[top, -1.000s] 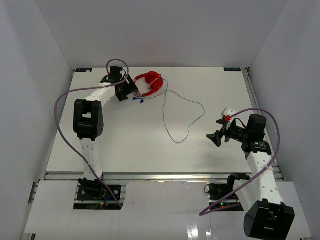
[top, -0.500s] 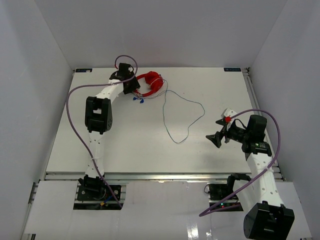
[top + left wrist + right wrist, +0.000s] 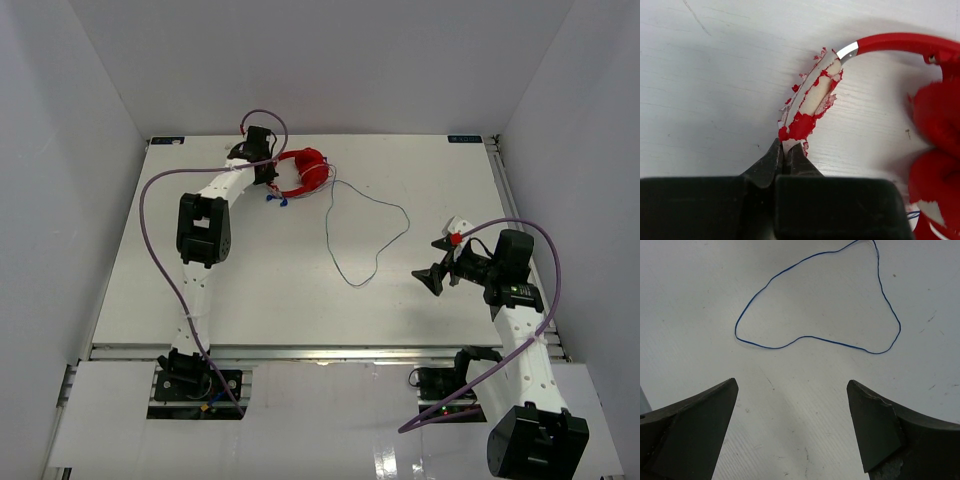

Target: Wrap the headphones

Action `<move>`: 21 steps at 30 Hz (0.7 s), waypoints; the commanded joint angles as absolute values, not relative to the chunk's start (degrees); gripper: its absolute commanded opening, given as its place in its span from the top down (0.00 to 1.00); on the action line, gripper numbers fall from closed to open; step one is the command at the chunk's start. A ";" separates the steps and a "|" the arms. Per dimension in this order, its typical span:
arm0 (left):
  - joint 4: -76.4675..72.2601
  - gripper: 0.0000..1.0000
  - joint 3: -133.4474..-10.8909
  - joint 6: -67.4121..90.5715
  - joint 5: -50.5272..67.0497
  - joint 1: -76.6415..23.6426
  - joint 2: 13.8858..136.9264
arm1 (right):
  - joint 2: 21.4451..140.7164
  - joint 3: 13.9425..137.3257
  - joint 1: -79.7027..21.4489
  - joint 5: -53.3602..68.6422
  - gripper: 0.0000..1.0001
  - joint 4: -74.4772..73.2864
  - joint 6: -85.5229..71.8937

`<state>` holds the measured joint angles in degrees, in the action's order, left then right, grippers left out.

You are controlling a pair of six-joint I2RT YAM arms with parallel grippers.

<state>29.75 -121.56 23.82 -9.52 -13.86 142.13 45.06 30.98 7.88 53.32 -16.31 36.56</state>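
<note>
Between the clamped tips of the left pincer (image 3: 786, 150), the peeling headband (image 3: 812, 97) of the red headphones (image 3: 935, 115), right pincer (image 3: 791, 387) spread wide and empty, cable (image 3: 805, 337) loop ahead of it on the surface (image 3: 690, 290).

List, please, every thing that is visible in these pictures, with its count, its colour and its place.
headphones: 1, red, far left part of the table
cable: 1, thin grey-blue, loose loop on the table's middle
plug ends: 2, blue, beside the headphones
table: 1, white, under everything
purple robot cables: 2, purple, one along each arm
arms: 2, white and black, bases at the near edge
left hand: 1, black, shut on the headphones' worn headband
right hand: 1, black, open, at the right, facing the cable loop
</note>
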 commanded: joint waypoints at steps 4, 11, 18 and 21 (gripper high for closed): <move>27.26 1.00 -113.80 22.96 -6.26 -14.41 126.57 | 43.80 31.38 8.17 63.78 0.04 -23.13 48.40; 16.97 1.00 -88.29 25.84 0.36 -15.09 96.48 | 40.13 27.97 6.41 69.32 0.02 -17.62 52.57; 15.67 1.00 -67.86 28.62 6.07 -18.18 69.07 | 51.61 41.31 -5.79 55.66 0.09 -7.58 31.29; 17.44 1.00 -63.75 29.83 7.47 -18.60 61.41 | 56.00 44.99 -14.20 48.44 0.10 0.74 23.32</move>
<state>16.68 -69.84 26.42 3.00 -17.81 70.01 50.87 37.87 -4.34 57.88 -10.57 36.12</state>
